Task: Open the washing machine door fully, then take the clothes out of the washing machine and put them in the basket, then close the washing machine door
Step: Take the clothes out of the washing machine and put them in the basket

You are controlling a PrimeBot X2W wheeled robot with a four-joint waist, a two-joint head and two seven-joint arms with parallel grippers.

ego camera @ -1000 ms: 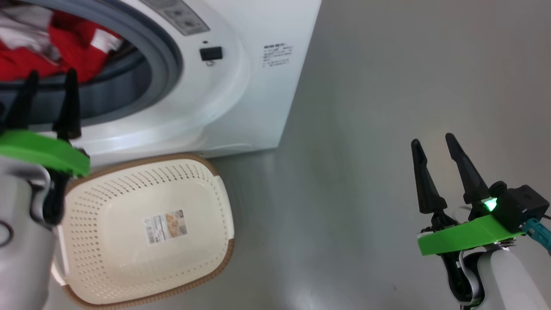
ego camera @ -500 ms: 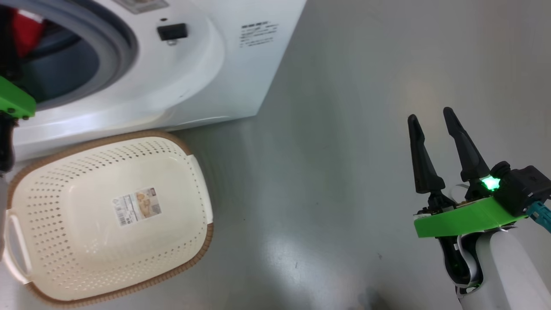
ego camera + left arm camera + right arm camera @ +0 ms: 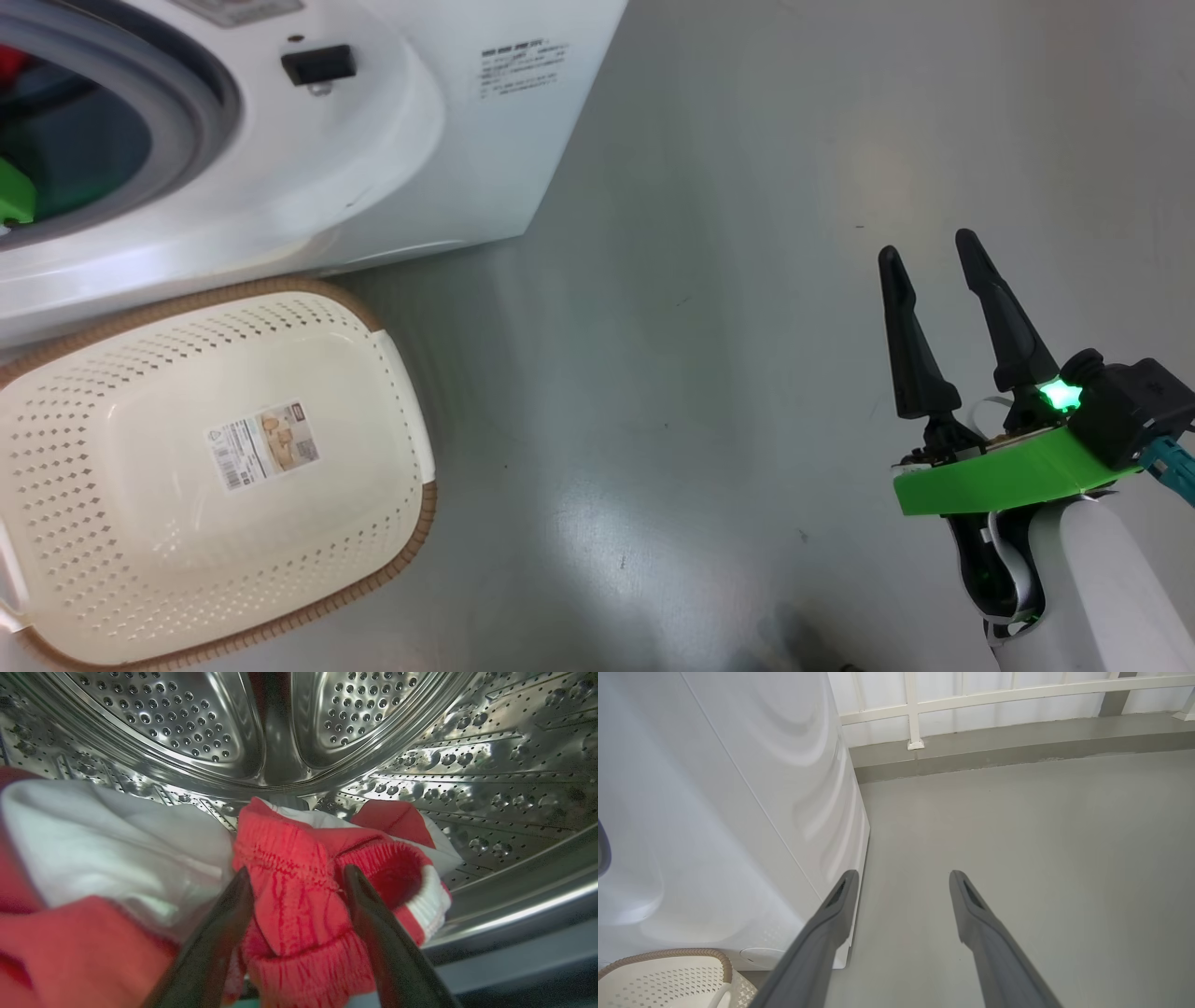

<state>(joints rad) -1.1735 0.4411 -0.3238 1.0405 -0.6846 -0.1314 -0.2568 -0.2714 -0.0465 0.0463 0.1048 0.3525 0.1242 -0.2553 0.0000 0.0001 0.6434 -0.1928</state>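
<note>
Steel drum [image 3: 196, 728] behind; clothes [image 3: 289, 905] sit between wide jaws of L gripper [image 3: 296, 871], unpinched. Unloading step: next needs closing on red cloth, then carry to basket [image 3: 425, 504]. R gripper [image 3: 926, 245] jaws wide, empty.

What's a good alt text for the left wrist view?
Inside the washing machine's perforated steel drum, the left end effector is open, its two dark fingers either side of a bunched red garment with an elastic hem. To that view's left lies white cloth among more red fabric.
</note>
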